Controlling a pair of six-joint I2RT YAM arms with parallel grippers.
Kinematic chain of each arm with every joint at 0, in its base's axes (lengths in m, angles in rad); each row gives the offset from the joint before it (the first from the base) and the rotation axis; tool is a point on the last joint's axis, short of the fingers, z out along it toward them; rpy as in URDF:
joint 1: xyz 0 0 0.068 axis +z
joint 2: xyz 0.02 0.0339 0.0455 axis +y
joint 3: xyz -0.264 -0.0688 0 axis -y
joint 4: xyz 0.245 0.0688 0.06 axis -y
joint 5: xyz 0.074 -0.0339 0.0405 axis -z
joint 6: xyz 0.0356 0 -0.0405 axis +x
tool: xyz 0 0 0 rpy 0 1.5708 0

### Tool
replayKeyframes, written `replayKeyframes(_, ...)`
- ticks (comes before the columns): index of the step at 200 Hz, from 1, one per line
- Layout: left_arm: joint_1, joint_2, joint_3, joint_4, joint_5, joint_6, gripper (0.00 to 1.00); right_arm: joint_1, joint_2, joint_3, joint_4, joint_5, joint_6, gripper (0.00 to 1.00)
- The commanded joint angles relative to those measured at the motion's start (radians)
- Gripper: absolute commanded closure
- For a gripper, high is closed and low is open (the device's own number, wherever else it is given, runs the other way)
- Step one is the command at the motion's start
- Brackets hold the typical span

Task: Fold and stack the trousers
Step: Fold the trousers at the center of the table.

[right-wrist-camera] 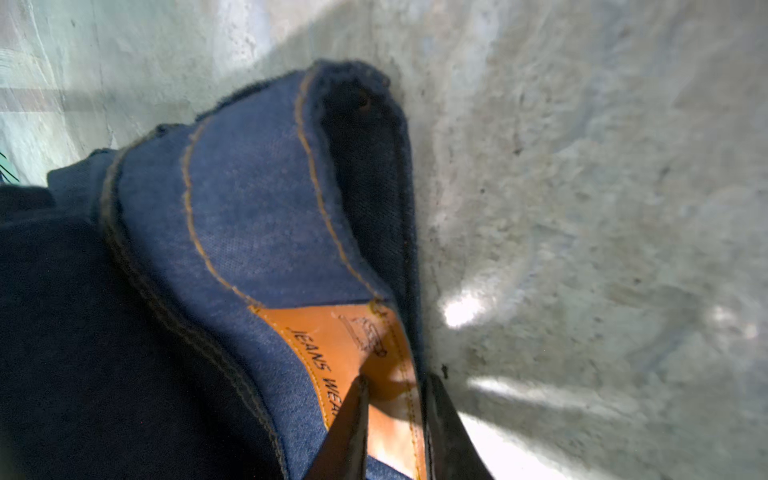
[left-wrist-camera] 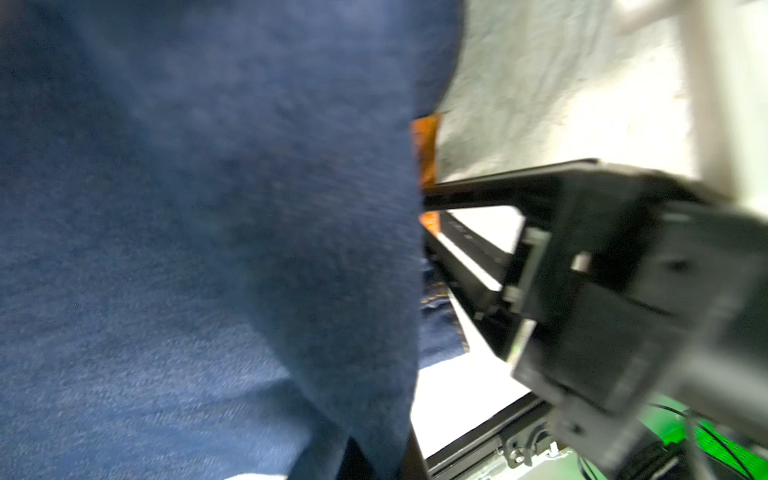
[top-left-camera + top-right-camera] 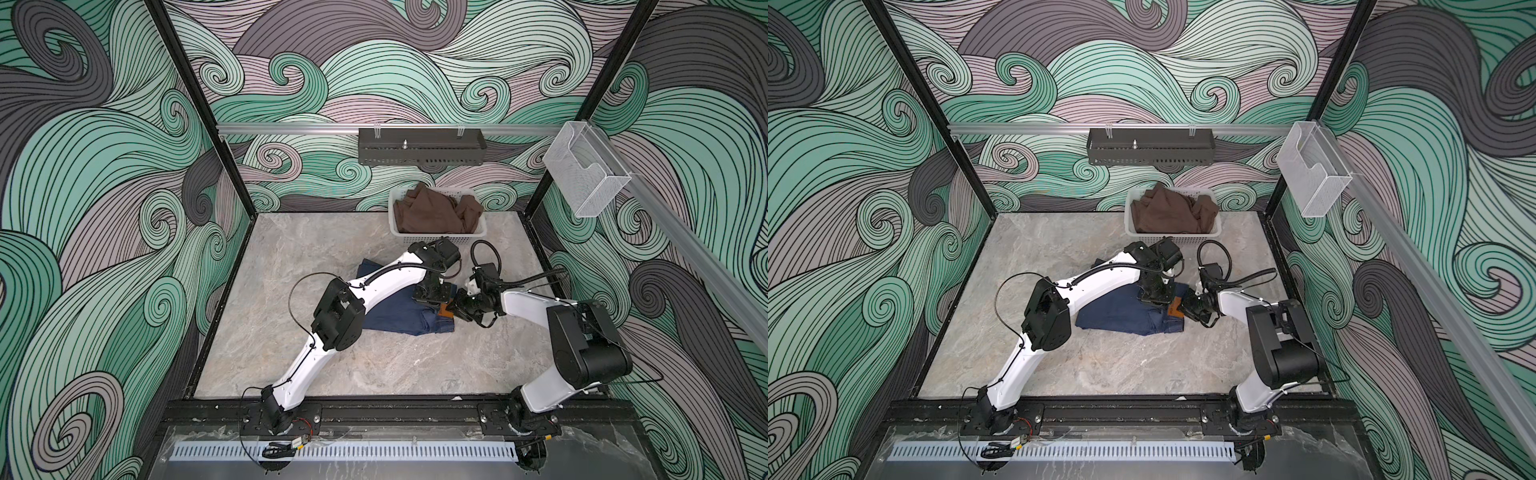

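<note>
Evidently, the dark blue denim trousers with tan-orange stitching (image 3: 399,316) are already partly folded. They lie near the middle of the grey marbled worktop (image 3: 332,365) as a short, layered bundle, with the waistband end turned toward the right arm. The right tool (image 1: 397,380) is closed on that waistband — its dark fingers (image 1: 351,428) are seen on either side of the cloth edge, right at the tan leather patch (image 1: 353,345). The left tool (image 3: 432,293) is set over the same end of the bundle, just beside the right one, and is shut. Whether any denim is pinched in it cannot be told, since its wrist view is filled by blurred blue cloth. At least one fold is judged to be made, yet the bundle looks uneven, so a last fold or some smoothing is thought to remain. Nothing is stacked so far — a crumpled brown garment (image 3: 428,212) is left in the white slatted plastic basket (image 3: 440,237) at the far edge, presumably to be folded and laid with the trousers
</note>
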Motion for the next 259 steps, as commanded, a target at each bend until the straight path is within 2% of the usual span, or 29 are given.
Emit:
replayKeyframes(1,-0.01,0.019,0.049,0.007,0.011,-0.019,1.0,0.017,0.023,-0.013,-0.011,-0.012,0.008,0.76)
replayKeyframes(50,-0.01,0.042,0.054,0.015,0.023,-0.026,1.0,0.016,0.017,-0.015,-0.021,-0.007,0.002,0.75)
replayKeyframes(64,-0.01,0.041,0.055,0.016,0.027,-0.025,0.9,0.016,0.013,-0.014,-0.023,-0.007,0.002,0.75)
replayKeyframes(100,-0.011,0.007,0.063,0.035,0.044,-0.013,0.74,0.016,-0.016,-0.002,-0.052,0.008,-0.004,0.74)
replayKeyframes(118,-0.009,-0.024,0.067,0.043,0.052,-0.005,0.65,0.014,-0.05,0.012,-0.085,0.028,-0.014,0.7)
replayKeyframes(140,-0.006,-0.077,0.07,0.048,0.048,0.002,0.6,0.013,-0.123,0.031,-0.148,0.085,-0.028,0.62)
replayKeyframes(165,0.004,-0.157,0.064,0.04,0.028,0.018,0.54,0.012,-0.242,0.067,-0.277,0.215,-0.054,0.51)
replayKeyframes(192,0.032,-0.267,-0.011,0.046,-0.004,0.052,0.49,0.015,-0.36,0.106,-0.353,0.27,-0.093,0.49)
replayKeyframes(217,0.087,-0.375,-0.168,0.079,-0.038,0.083,0.48,0.047,-0.345,0.17,-0.371,0.204,-0.115,0.57)
replayKeyframes(229,0.131,-0.421,-0.268,0.114,-0.04,0.087,0.47,0.08,-0.31,0.202,-0.36,0.165,-0.112,0.64)
replayKeyframes(259,0.273,-0.481,-0.477,0.194,0.066,0.094,0.47,0.146,-0.212,0.215,-0.232,0.04,-0.056,0.8)
